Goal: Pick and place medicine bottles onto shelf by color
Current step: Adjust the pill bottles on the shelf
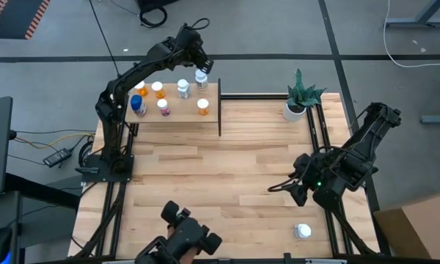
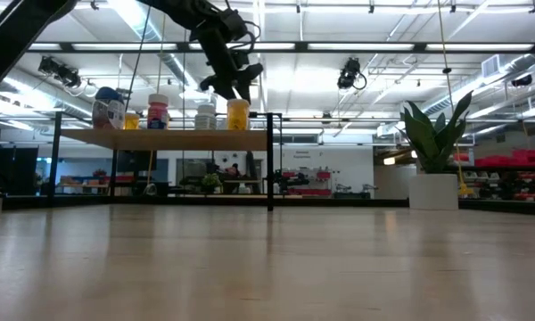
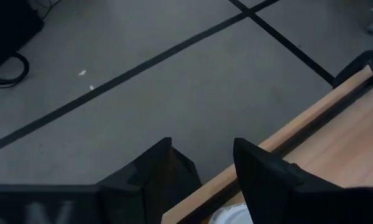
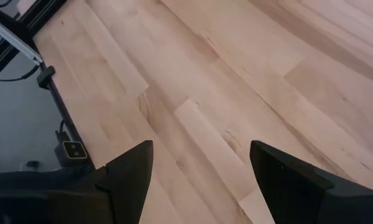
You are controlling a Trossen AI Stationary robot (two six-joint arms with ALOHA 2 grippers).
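Reaching: left end effector over the shelf's far edge, at 11 o'clock of the bench, just above the white bottle there.
Left fingers: dark fingers stand apart with a gap between them; a white cap sits at the base of that gap; cannot tell if they touch it or grip it.
Right end effector: at 4 o'clock of the bench, hanging over bare wood, fingers wide apart, nothing between them.
Shelf: raised light-wood board on black frame, at 11 o'clock.
Bottles on shelf: two orange ones at the far left, blue one at near left, white ones mid, orange one at near right; all upright, white caps but for the blue one's blue cap.
Low view: orange bottle stands at the shelf's right end, left end effector right above the row.
Stray bottle: white-capped bottle on the bench at 5 o'clock, well apart from the shelf, near the right arm.
Plant: green spiky plant in white pot at 1 o'clock.
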